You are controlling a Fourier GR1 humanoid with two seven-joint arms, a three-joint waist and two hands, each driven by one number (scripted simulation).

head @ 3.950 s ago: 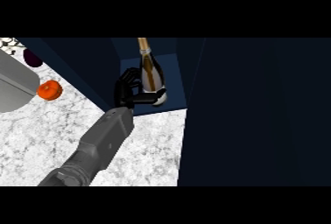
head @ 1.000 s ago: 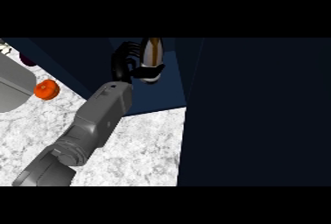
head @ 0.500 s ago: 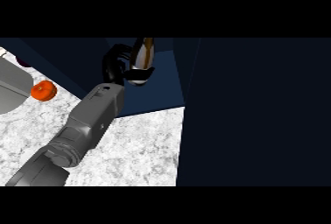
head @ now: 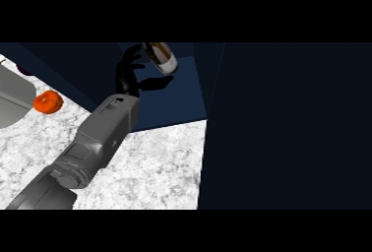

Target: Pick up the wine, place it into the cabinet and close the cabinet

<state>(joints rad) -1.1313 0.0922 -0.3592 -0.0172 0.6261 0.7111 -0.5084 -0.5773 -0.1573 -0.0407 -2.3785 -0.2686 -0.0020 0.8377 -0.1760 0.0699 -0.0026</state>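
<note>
The wine bottle [head: 161, 56] stands inside the dark blue cabinet [head: 174, 106], near the top of the head view; only its lower body shows. My left hand [head: 131, 74] has reached into the cabinet just left of the bottle. Its fingers are spread and nearly straight beside the glass, and the thumb [head: 158, 82] sticks out below the bottle's base. The grey forearm [head: 102, 133] runs up from the lower left corner. My right hand shows nowhere.
The open cabinet door [head: 291, 128] fills the right half as a big dark panel over the counter. An orange fruit [head: 48, 101] lies on the marble counter [head: 145, 167] at the left, beside a grey vessel [head: 11, 103].
The arm pushed the bottle deeper into the cabinet, toward the view's top. The fingers, curled round the bottle before, have now spread away from it.
</note>
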